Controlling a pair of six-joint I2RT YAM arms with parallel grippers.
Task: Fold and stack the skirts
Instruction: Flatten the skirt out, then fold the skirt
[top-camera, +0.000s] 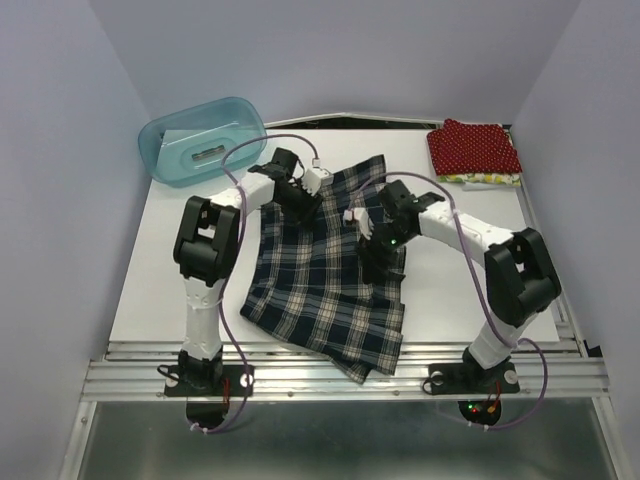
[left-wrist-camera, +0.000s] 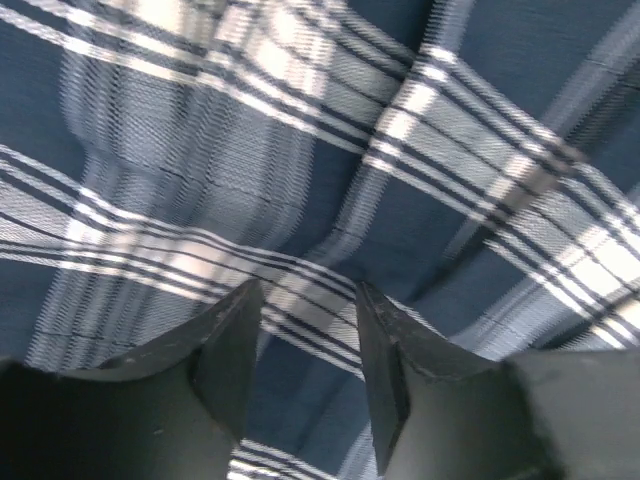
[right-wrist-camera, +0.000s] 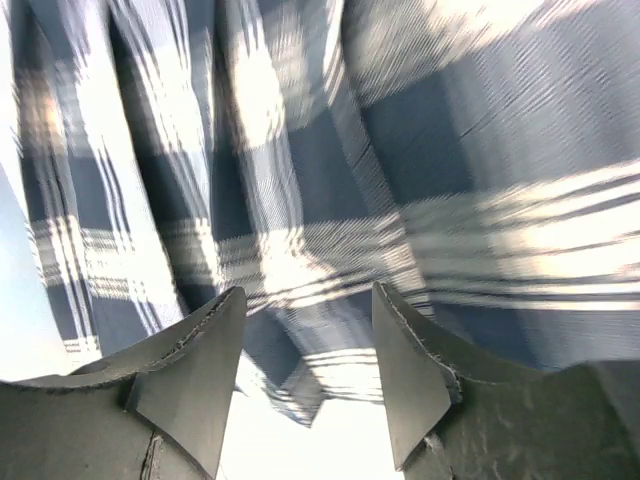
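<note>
Navy plaid skirt lies spread directly beneath both arms' jaws.

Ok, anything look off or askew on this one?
Yes: the plaid skirt lies crooked on the table, and its near corner hangs past the front edge onto the metal rail.

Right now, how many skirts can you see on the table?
3. Plaid skirt spread mid-table; red dotted skirt folded at the far right corner; yellowish skirt under it, only its edge showing. More may hide there.
</note>
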